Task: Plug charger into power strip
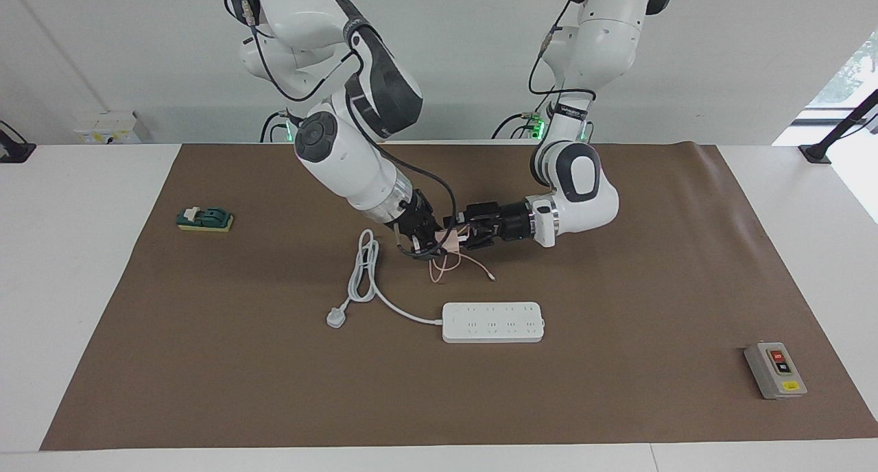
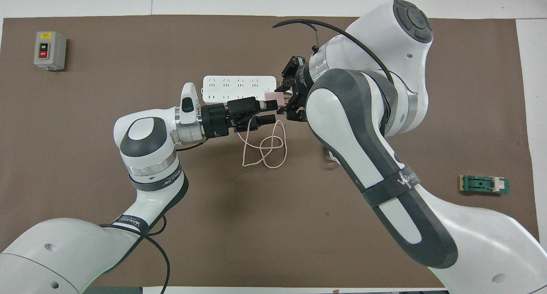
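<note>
The charger [image 2: 273, 98] [image 1: 451, 239] is a small pale pink cube held above the mat, with my right gripper [image 2: 280, 101] [image 1: 433, 242] shut on it. Its thin pink cable [image 2: 265, 151] [image 1: 442, 266] hangs down and loops on the mat. My left gripper [image 2: 270, 113] [image 1: 458, 235] lies level right beside the cube, open, with only the pink cable between its fingers. The power strip [image 1: 492, 322] [image 2: 230, 82] is a flat white bar lying farther from the robots than both grippers. Its thick white cord ends in a white plug [image 1: 336, 317], which the right arm hides in the overhead view.
A grey box with red and black buttons [image 1: 775, 370] [image 2: 50, 50] stands at the left arm's end of the brown mat [image 1: 617, 403], farther out than the strip. A small green block [image 1: 204, 219] [image 2: 484, 184] lies at the right arm's end.
</note>
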You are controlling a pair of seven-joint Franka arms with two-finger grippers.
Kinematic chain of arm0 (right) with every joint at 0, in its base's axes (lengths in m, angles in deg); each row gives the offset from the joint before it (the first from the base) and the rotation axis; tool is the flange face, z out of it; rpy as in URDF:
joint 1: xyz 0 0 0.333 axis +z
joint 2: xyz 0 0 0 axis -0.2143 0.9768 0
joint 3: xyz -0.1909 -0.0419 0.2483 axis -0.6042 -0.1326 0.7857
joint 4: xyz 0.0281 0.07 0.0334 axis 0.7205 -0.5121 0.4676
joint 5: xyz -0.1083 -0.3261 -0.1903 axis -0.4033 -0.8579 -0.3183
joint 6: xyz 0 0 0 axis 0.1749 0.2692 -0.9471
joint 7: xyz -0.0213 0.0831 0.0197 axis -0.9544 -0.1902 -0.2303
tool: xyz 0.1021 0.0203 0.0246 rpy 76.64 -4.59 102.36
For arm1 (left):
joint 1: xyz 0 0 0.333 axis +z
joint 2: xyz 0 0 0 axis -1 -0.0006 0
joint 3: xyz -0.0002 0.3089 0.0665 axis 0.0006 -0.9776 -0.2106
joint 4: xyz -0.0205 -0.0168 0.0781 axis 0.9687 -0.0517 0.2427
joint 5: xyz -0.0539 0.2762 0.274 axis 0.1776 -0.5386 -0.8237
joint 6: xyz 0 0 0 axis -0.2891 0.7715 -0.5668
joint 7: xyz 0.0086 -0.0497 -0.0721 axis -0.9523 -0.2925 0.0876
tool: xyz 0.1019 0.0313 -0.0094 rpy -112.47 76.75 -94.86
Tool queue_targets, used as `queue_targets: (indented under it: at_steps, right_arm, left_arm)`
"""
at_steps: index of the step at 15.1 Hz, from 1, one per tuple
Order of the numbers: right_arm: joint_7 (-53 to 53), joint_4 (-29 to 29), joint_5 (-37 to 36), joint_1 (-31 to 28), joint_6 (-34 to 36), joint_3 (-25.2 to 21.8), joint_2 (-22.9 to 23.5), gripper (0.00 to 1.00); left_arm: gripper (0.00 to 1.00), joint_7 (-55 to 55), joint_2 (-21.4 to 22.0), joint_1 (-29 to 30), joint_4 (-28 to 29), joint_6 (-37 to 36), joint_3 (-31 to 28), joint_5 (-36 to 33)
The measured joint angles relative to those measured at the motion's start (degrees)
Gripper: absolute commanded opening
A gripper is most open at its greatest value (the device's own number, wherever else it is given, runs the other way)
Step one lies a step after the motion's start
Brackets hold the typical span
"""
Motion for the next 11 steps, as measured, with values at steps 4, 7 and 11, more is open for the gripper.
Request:
queue_targets:
  at_steps: [4,7,11]
  right_arm:
    - [0.0,-0.1,0.0,0.0,0.0,0.0,0.0,0.0]
    - [0.0,-0.1,0.0,0.0,0.0,0.0,0.0,0.0]
    - [0.0,-0.1,0.0,0.0,0.0,0.0,0.0,0.0]
  left_arm:
    - [1.0,-0.7,-0.1,-0.1,0.0,0.0,0.4,0.2]
    - [1.0,-1.3,-0.1,-0.1,0.4,-0.1,0.6,0.3]
    - [1.0,-1.6,-0.2,0.6,-0.4,-0.2,0.1,0.6]
